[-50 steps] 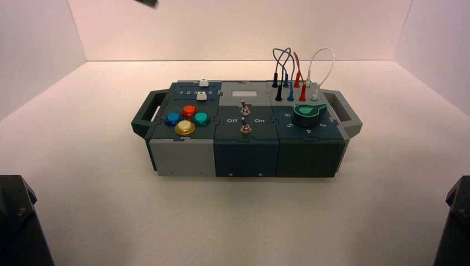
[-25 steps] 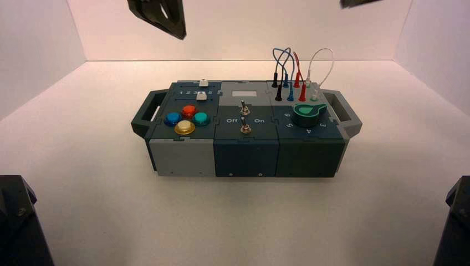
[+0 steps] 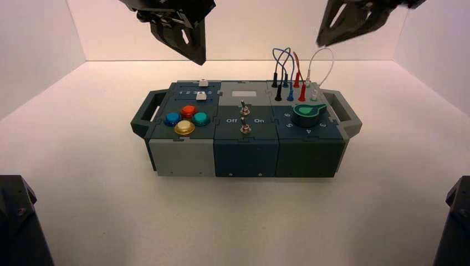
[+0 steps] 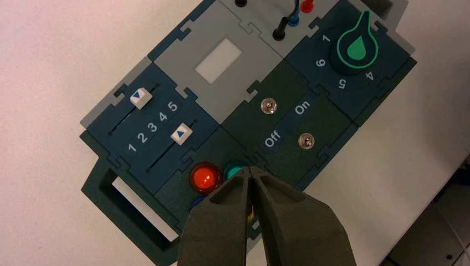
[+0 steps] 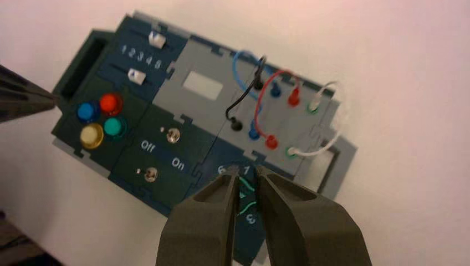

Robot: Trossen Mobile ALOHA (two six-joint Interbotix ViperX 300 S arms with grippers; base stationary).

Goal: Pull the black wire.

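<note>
The black wire [image 3: 275,66] loops up at the back right of the box [image 3: 244,158], with a black plug in the far socket and one [image 3: 278,95] in the near socket. The right wrist view shows it [image 5: 244,100] beside the blue-plug lead. My right gripper [image 3: 324,40] hangs high above and behind the wires, holding nothing; its jaws [image 5: 246,172] stand a narrow gap apart over the green knob. My left gripper [image 3: 198,55] hangs above the box's back left, shut and empty [image 4: 250,169] over the coloured buttons.
Blue [image 3: 287,61], red [image 3: 299,69] and white [image 3: 324,58] leads stand close beside the black one. The green knob [image 3: 307,113] is just in front of the sockets. Two toggle switches [image 3: 244,116], two sliders [image 3: 202,88] and several buttons [image 3: 185,119] lie to the left.
Both grippers have come down into the high view from the top edge, the left over the box's back left, the right over the wires. The box and wires have not moved.
</note>
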